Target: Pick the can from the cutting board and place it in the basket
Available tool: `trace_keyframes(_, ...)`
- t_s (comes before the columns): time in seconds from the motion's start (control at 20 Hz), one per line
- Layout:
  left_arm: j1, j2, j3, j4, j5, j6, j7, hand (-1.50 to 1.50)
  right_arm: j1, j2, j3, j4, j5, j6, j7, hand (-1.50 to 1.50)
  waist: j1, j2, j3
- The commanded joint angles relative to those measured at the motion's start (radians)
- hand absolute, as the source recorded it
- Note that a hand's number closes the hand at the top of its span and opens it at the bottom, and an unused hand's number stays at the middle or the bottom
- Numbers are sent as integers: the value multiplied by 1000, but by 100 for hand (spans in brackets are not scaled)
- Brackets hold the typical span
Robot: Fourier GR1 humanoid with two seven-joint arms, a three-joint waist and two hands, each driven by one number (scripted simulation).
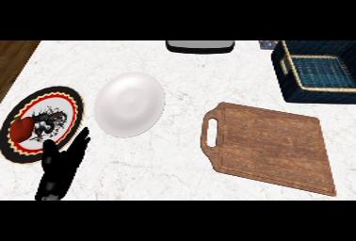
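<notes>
The wooden cutting board (271, 146) lies at the right of the counter, its handle slot toward the left, and nothing stands on it. No can shows anywhere in the head view. The dark blue basket (292, 87) with a tan inner rim sits at the far right corner; what shows of its inside is only a checked lining. My left hand (61, 164) rests at the lower left, fingers straight and pointing up, holding nothing. The right hand is out of the picture.
A plain white plate (129, 104) lies left of the board. A patterned plate (66, 101) with a black rim and a red item on it sits at the far left, just above my left hand. A dark grey object (199, 46) lies at the back edge.
</notes>
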Motion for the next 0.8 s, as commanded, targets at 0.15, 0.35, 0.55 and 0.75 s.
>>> trace_keyframes(0.15,38,-1,-16,3,-3,-25,27,0,-33,-47,-27,213,-9,-30,-150,150,10,9,-6)
trace_keyframes(0.35,46,-27,-11,22,-17,10,-11,0,33,-116,19,211,107,-178,-100,150,2,10,-7)
trace_keyframes(0.55,17,-24,-13,53,-35,13,-7,0,66,-109,71,296,139,-114,-227,150,0,9,-6)
trace_keyframes(0.75,32,-12,-8,45,-31,-4,-11,0,19,-135,87,341,169,-147,-293,-150,14,12,-6)
